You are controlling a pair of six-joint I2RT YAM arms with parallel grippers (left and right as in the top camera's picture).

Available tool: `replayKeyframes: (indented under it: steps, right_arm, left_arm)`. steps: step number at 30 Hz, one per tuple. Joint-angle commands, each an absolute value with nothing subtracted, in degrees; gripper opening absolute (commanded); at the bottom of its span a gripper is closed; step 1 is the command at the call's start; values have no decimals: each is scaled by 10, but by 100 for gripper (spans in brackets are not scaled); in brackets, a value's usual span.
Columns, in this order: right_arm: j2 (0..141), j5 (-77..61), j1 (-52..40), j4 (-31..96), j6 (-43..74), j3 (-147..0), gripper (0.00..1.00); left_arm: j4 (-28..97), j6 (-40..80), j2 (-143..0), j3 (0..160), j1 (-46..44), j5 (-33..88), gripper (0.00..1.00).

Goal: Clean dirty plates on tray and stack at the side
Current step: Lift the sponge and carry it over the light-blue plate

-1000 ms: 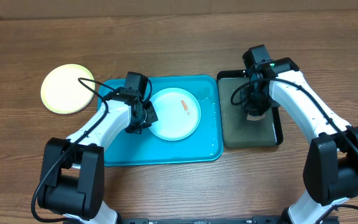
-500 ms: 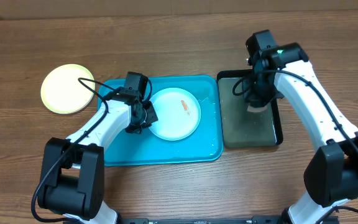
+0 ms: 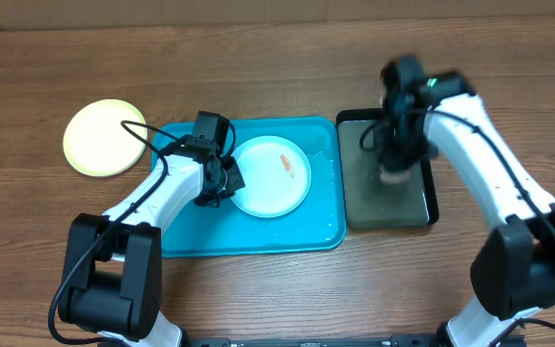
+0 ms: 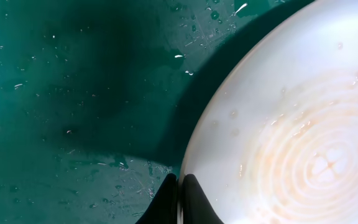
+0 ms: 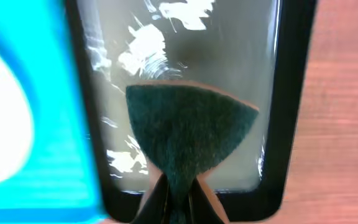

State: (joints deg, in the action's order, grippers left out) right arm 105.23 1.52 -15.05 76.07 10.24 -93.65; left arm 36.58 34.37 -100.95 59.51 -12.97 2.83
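Two plates in view: one yellow-green plate (image 3: 105, 138) on the bench far left, one orange-smeared white plate (image 3: 273, 175) on the single turquoise tray (image 3: 191, 236), left jaws clenched on its left rim; right jaws grasping one green sponge (image 5: 188, 134) over one black tray (image 3: 383, 204).
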Motion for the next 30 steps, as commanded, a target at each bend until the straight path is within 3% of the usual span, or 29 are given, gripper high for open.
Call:
replayKeyframes:
  steps: [1, 9, 18, 30]
  right_arm:
    - [1037, -58, -163, 797, 101, -1052, 4]
    - [1042, -108, -248, 760, 105, -1055, 4]
    - [1071, 8, -354, 643, 136, -982, 4]
    - [1176, 46, -378, 553, 133, -949, 4]
  left_arm:
    - [368, 343, -1016, 591, -124, 11, 4]
    - [368, 343, -1016, 591, -124, 11, 4]
    - [368, 343, -1016, 591, -124, 11, 4]
    - [368, 343, -1016, 591, -124, 11, 4]
